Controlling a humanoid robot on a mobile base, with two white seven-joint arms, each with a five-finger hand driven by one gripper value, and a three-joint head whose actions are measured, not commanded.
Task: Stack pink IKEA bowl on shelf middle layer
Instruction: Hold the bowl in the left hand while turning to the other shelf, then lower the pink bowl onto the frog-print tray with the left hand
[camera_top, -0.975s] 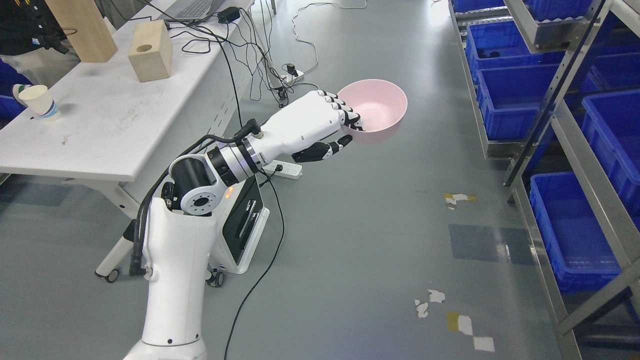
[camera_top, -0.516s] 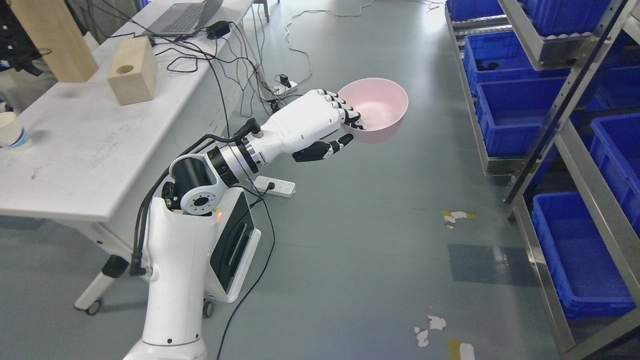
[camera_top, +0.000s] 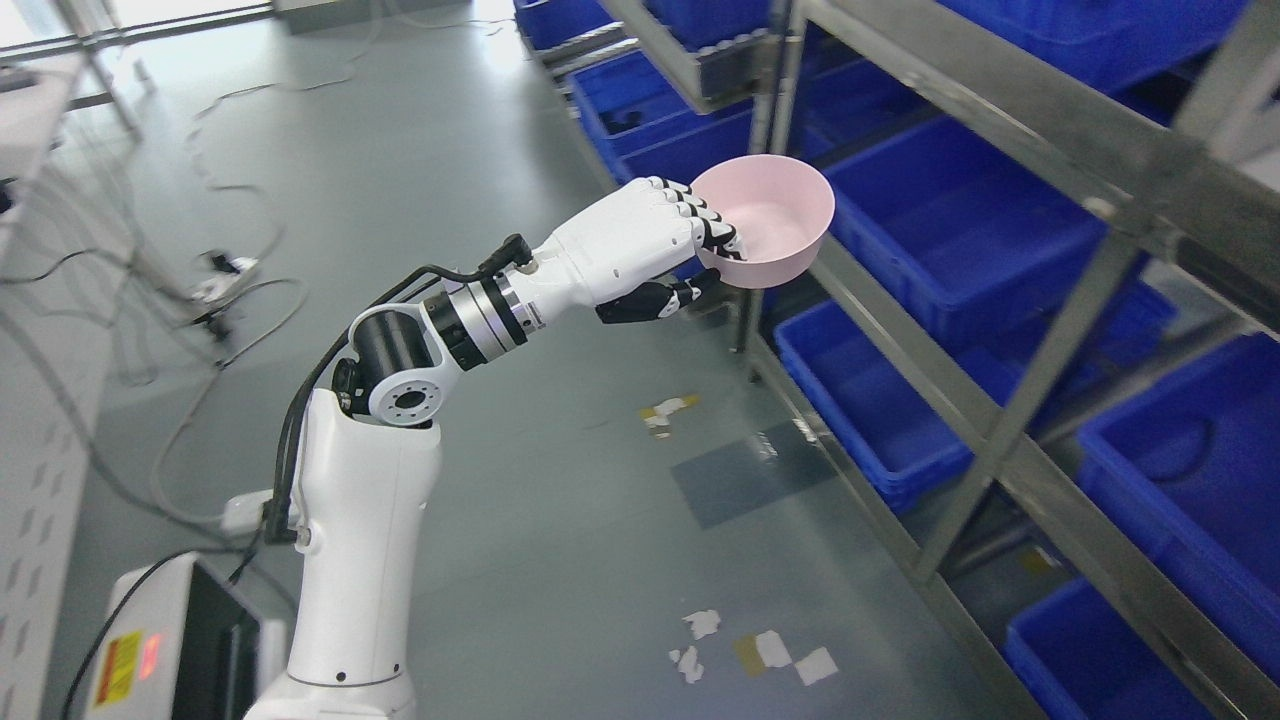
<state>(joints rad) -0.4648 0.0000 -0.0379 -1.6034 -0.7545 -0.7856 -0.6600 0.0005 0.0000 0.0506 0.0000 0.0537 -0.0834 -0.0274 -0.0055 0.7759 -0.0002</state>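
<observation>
along our right side runs the metal shelf (camera_top: 1010, 420), its tiers filled with blue bins (camera_top: 940, 230), and it fills most of what we see. next in size, our left arm reaches out from the lower left across the grey floor (camera_top: 500, 480). at its end our left hand (camera_top: 655, 245) grips the pink bowl (camera_top: 768, 220) by the near rim, fingers (camera_top: 715, 235) hooked inside and thumb beneath. we hold the bowl upright, mouth up, in the air just at the shelf's front edge, with the bins beyond and to the right. we judge the coming reach must go rightward, past the front rail. our right hand is out of sight.
</observation>
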